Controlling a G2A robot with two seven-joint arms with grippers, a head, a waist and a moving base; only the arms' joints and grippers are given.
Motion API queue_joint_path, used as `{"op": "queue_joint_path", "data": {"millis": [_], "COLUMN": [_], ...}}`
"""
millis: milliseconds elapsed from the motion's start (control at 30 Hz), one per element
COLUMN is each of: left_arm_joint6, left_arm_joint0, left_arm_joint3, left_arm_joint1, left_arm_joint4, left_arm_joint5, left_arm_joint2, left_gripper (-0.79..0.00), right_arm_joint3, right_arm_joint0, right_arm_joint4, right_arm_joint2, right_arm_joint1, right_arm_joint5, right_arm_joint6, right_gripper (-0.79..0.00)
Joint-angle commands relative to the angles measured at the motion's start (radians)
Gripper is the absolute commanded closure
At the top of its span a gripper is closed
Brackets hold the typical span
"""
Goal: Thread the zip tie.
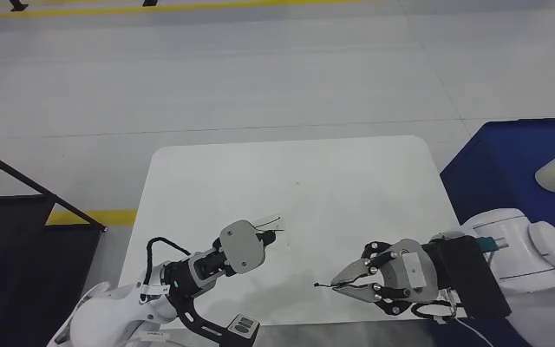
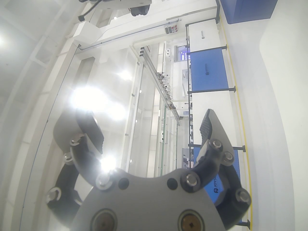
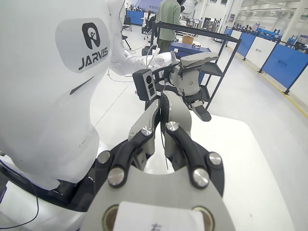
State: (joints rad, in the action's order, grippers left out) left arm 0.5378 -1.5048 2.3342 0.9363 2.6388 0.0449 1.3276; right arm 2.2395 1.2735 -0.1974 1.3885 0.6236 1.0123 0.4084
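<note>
Where the zip tie is: the thin black zip tie point(image 3: 165, 156) is in my right hand point(image 3: 161, 102). It passes between the two fingers, and a short end comes out past the tips, above the near part of the white worktop point(image 1: 347, 191). The rest runs back toward my wrist.
Right hand: the fingers are pressed together with only the strap between them.
Left hand: my left hand point(image 2: 149, 118) is spread wide with nothing between the fingers. It is held over the near left part of the worktop, well apart from the right hand.
Which end is free: the short free end finishes in a small dark lump, so it looks like the locking head.
Weight: I judge it almost nothing, so the load is no problem for either hand.
Stiffness: probably springy and easy to bend. A long free end would wave and droop, but a short one should point where I aim it.
Surface: smooth plastic, I think. The strap could slide or twist between the pads if I squeeze too softly, and the ribbed pads should help against this.
Fragility: not fragile, but a hard pinch may kink it and spoil the aim.
Where to hold: I would keep the right hand close behind the free end. The left hand should take the other end by its flat sides and leave the tip uncovered.
Main risk: the slot is small, so a small twist of the strap may make the tip miss it.
</note>
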Motion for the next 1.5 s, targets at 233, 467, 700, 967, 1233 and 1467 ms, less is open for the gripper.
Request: {"op": "queue_joint_path", "data": {"millis": [233,467,700,967,1233,1467], "left_arm_joint6": [0.0,0.0,0.0,0.0,0.0,0.0], "left_arm_joint0": [0.0,0.0,0.0,0.0,0.0,0.0], "left_arm_joint3": [0.0,0.0,0.0,0.0,0.0,0.0], "left_arm_joint1": [0.0,0.0,0.0,0.0,0.0,0.0], "left_arm_joint4": [0.0,0.0,0.0,0.0,0.0,0.0], "left_arm_joint5": [0.0,0.0,0.0,0.0,0.0,0.0], "left_arm_joint2": [0.0,0.0,0.0,0.0,0.0,0.0], "left_gripper": [-0.785,-0.785,-0.785,-0.785,-0.785,-0.785], "right_arm_joint3": [-0.261,-0.446,-0.653,-0.643,-0.803,-0.845], "right_arm_joint0": [-0.105,-0.316,-0.43,-0.424,-0.469,-0.488], "right_arm_joint4": [0.65,1.043,1.313,1.303,1.285,1.308], "right_arm_joint2": [-0.215,-0.375,-0.379,-0.383,-0.393,-0.398], "right_arm_joint1": [-0.04,-0.026,0.014,0.015,0.027,0.036], "right_arm_joint5": [-0.019,-0.184,-0.388,-0.404,-0.73,-0.765], "right_arm_joint6": [0.418,0.584,0.788,0.784,0.902,0.957], "right_gripper": [0.0,0.0,0.0,0.0,0.0,0.0]}}
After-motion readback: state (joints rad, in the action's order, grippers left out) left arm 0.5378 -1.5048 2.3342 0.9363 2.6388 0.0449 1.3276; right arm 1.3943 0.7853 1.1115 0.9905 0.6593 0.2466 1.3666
